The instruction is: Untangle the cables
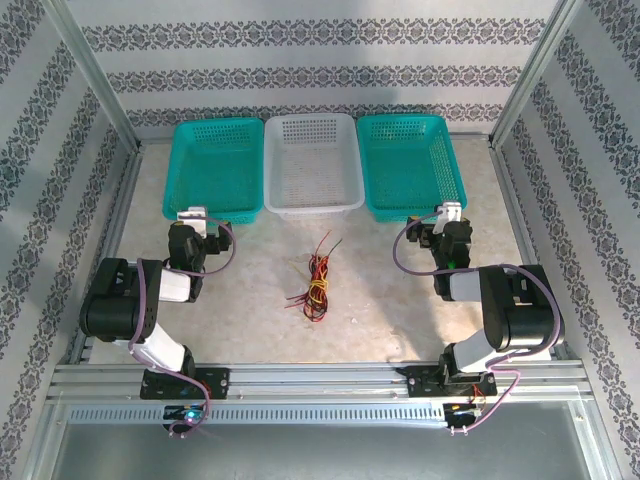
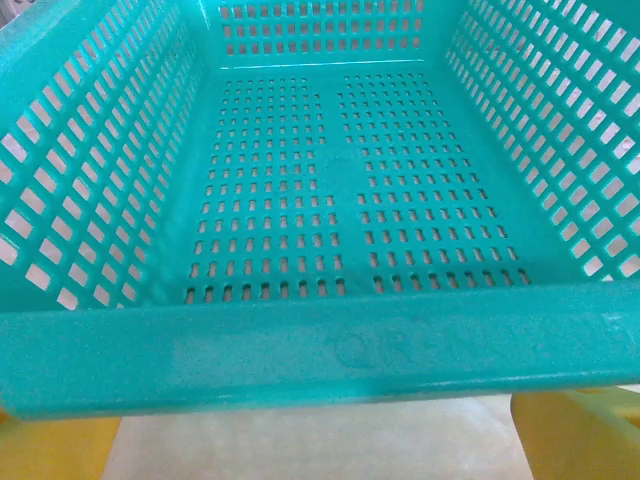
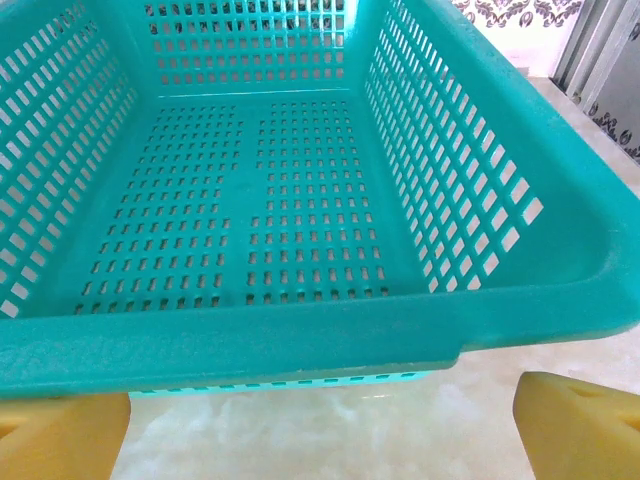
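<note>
The cables [image 1: 315, 280] lie as one small tangle of thin red, yellow and black wires on the table's middle, between the two arms. My left gripper [image 1: 192, 215] rests folded back at the left, just before the left teal basket [image 1: 213, 168]; its yellow fingers [image 2: 60, 445] stand wide apart at the frame's bottom corners, open and empty. My right gripper [image 1: 450, 213] sits likewise at the right, facing the right teal basket [image 1: 410, 165]. Its yellow fingertips [image 3: 60, 435] are spread, open, with nothing between them.
A white perforated basket [image 1: 313, 165] stands between the two teal ones along the back. The left basket's near rim [image 2: 320, 345] and the right basket's near rim [image 3: 300, 345] lie close ahead of the fingers. Metal frame rails border the table.
</note>
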`<state>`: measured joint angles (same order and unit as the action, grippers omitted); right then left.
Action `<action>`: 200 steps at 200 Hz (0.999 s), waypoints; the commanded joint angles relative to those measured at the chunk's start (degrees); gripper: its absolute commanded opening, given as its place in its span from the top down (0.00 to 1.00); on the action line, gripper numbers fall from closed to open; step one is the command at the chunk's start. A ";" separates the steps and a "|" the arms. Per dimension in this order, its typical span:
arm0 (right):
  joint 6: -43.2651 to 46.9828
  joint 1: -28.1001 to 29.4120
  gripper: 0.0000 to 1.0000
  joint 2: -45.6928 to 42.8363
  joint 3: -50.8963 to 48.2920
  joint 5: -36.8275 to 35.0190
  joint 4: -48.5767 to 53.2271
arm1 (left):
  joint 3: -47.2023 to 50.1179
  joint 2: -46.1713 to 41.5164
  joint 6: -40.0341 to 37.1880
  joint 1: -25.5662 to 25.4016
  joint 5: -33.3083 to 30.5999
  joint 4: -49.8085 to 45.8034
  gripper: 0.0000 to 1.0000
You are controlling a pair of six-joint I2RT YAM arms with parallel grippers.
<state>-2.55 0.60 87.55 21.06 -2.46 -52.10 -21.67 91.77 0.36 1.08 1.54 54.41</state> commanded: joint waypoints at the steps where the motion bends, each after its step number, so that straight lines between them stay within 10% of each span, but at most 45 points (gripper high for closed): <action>1: 0.53 0.01 0.02 0.08 0.56 1.01 -1.69 | -0.65 -0.28 -0.62 -0.73 0.92 -0.12 0.01; 200: 0.61 0.01 0.02 0.08 0.56 0.98 -1.73 | -0.83 -0.36 -0.54 -0.64 0.94 -0.54 0.01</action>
<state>-2.55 0.60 87.55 21.06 -2.42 -52.10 -21.67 91.77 0.38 1.08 1.54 54.41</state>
